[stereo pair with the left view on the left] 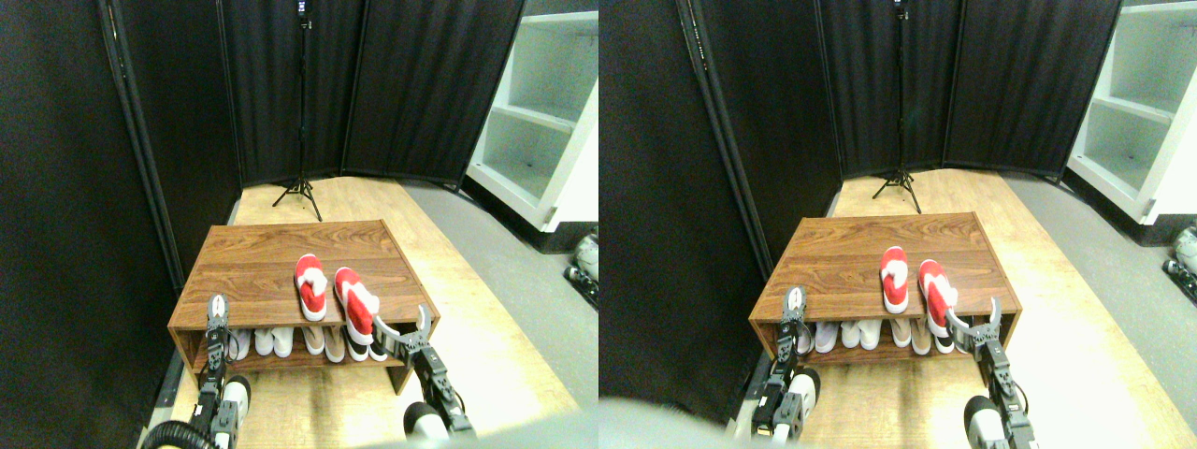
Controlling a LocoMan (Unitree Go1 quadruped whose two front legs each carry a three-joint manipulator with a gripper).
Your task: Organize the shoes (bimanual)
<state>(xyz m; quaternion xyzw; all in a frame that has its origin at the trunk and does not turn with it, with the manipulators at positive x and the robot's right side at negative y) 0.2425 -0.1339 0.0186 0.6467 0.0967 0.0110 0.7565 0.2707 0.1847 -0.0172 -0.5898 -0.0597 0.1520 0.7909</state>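
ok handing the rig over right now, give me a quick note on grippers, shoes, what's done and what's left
Right gripper: jaws spread open at the front right of the rack, beside the heel end of the right red shoe, not holding it.
Left gripper: raised at the rack's front left edge, holding nothing; whether its jaws are open cannot be seen.
Shoes: both red ones lie on the rack top. The left red shoe sits farther back; the right one is nearer the front edge, angled slightly.
Done: both shoes are on top, side by side.
Left: probably lining up the right shoe with its mate.
Other pairs fill the shelf below.
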